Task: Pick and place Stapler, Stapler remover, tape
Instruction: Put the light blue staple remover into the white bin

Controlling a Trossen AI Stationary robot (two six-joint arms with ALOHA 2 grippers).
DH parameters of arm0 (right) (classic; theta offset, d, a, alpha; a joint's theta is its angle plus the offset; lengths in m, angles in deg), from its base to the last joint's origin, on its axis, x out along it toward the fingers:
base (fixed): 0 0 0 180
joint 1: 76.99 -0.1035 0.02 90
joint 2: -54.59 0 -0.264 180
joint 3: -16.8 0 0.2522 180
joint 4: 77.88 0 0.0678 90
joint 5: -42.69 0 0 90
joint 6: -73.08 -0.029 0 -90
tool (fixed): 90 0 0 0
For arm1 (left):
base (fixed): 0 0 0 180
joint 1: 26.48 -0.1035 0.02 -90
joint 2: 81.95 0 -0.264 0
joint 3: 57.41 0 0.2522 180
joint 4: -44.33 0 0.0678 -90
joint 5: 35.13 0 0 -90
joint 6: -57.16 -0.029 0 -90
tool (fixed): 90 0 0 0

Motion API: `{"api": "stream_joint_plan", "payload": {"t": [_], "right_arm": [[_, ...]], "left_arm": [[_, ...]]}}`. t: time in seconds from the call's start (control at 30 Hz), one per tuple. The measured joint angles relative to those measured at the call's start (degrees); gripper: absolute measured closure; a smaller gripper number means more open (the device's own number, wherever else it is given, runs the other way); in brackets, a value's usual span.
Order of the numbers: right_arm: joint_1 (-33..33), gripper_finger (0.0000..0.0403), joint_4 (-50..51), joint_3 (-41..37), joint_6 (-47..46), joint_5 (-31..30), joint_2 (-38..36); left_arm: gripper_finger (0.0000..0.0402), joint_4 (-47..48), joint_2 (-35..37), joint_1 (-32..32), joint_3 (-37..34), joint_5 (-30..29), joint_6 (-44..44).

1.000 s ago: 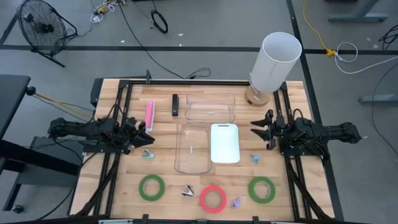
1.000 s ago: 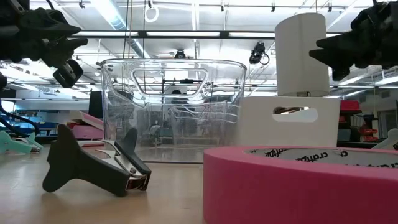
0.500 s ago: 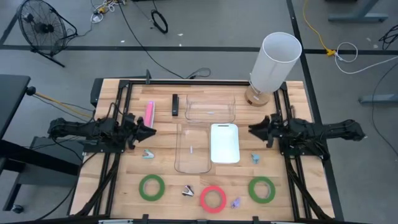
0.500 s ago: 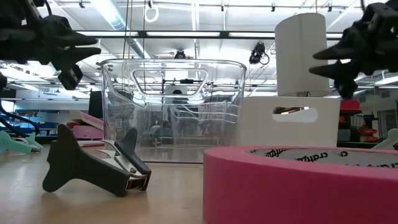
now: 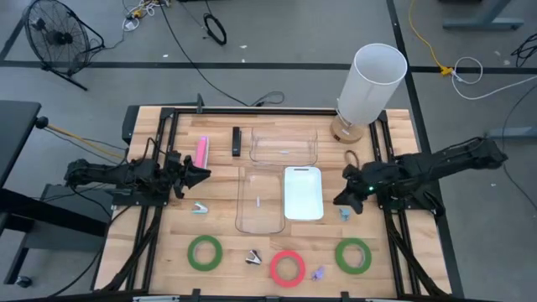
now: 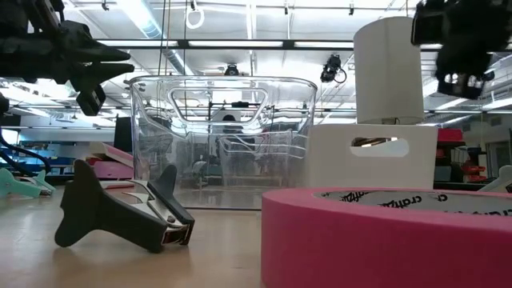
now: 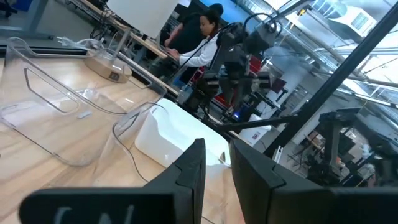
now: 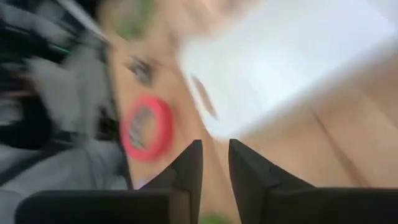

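Desk (image 5: 222, 260), wooden, one. Left gripper (image 5: 201, 172), fingers drawn nearly together with a thin slit between, holding nothing, beside one pink stapler (image 5: 201, 154); one black stapler (image 5: 237, 142) further on. Staple removers, four: pale teal (image 5: 200, 207), dark (image 5: 252, 257), lilac (image 5: 318, 273), light blue (image 5: 344, 213). Clear bins, two: (image 5: 284, 144) at the far side and (image 5: 260, 201) nearer. White tray (image 5: 303, 193), one. Tape, three flat hollow rings along the near edge: green tape (image 5: 205, 252), red-pink tape (image 5: 287, 267), second green tape (image 5: 353, 256). Right gripper (image 5: 342, 198), fingers likewise close-set and empty, above the desk just beside the tray. White cylinder (image 5: 370, 84), one, at the far right corner.
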Motion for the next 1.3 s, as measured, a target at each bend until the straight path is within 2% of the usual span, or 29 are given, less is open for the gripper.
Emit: {"api": "stream_joint_plan", "payload": {"t": [0.1,0.2,0.4,0.57,0.9,1.3], "right_arm": [[-0.06,0.0315,8.70,5.02,-4.20,3.15,5.44],[-0.08,0.0301,11.64,6.60,-6.90,6.27,9.94],[-0.06,0.0265,12.33,4.82,-7.78,10.09,16.73],[0.48,0.0262,16.52,3.90,-5.77,12.38,19.92],[0.48,0.0266,15.64,3.90,-4.82,5.28,20.67],[0.02,0.0178,15.90,3.48,-4.68,1.06,20.70]], "left_arm": [[0.0323,0.03,0.00,0.00,0.00,0.00,0.00],[0.0323,0.05,0.00,0.00,0.00,0.00,0.00],[0.0323,0.10,0.00,0.00,0.00,0.00,0.04],[0.0323,0.14,0.00,0.00,0.00,0.00,0.04],[0.0323,0.34,-0.02,0.02,0.02,1.33,0.07],[0.0323,0.36,0.00,0.02,0.02,1.49,0.07]]}}
